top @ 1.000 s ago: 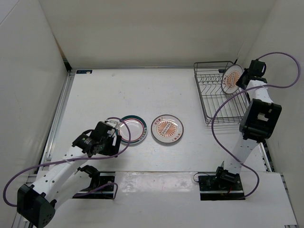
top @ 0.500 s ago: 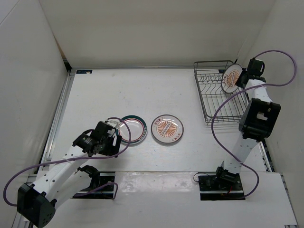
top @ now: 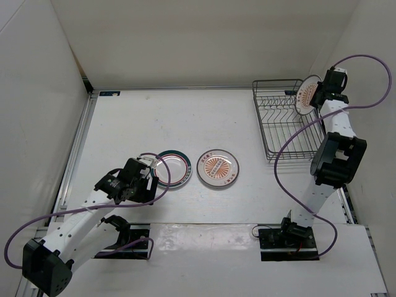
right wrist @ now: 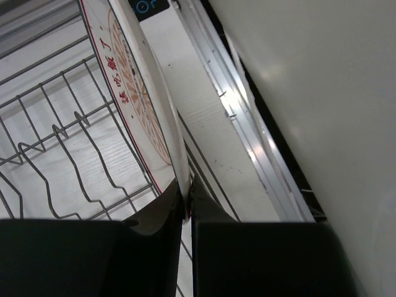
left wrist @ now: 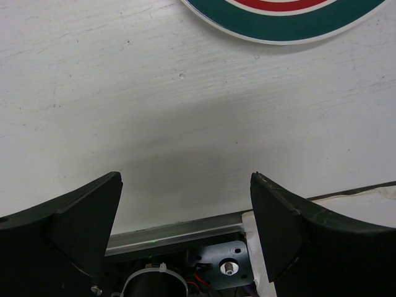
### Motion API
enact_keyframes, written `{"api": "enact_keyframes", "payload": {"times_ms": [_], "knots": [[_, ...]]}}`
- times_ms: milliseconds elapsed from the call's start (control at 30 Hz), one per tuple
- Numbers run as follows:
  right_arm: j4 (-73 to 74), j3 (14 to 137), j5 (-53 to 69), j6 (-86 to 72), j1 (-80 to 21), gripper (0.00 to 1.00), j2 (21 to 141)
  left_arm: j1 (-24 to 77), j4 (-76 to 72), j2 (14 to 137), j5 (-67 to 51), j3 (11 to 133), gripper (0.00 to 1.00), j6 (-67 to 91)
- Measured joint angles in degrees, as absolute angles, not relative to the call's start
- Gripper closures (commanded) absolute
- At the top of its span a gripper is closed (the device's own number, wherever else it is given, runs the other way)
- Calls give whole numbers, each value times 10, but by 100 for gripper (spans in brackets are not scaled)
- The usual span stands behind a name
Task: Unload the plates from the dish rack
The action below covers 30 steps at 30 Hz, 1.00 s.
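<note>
The right claw [right wrist: 185, 207] is clamped on the rim of the last plate [right wrist: 139, 93], held on edge at the far right corner of the dish rack [top: 281, 120]. With so thin an edge grip, it could pivot, slip, or strike the rack or the wall [right wrist: 297, 93] close by. The left claw [left wrist: 185, 179] hangs apart and empty beside the teal-rimmed plate [top: 171, 168] and the orange-centred plate [top: 218, 167] on the table [top: 185, 117]

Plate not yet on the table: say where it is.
Top view, far right: the plate is held on edge in the right pincer, at the rack's far right corner.
</note>
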State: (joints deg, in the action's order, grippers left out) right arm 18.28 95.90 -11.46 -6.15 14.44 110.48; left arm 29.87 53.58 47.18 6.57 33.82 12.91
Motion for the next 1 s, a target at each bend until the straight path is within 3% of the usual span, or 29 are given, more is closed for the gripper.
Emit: {"api": "enact_keyframes", "payload": {"times_ms": [300,600,867,1000], "knots": [[192,944,-170,-20,133,100,1031,299,536,471,66,338,4,129],[227,926,-110,-152,124,100,889,299,536,476,66,338,4,129],[158,621,58,-316,16,100,622,299,536,476,66,338,4,130],[124,462,111,-366,-86,100,570,299,536,484,66,338,4,130]]}}
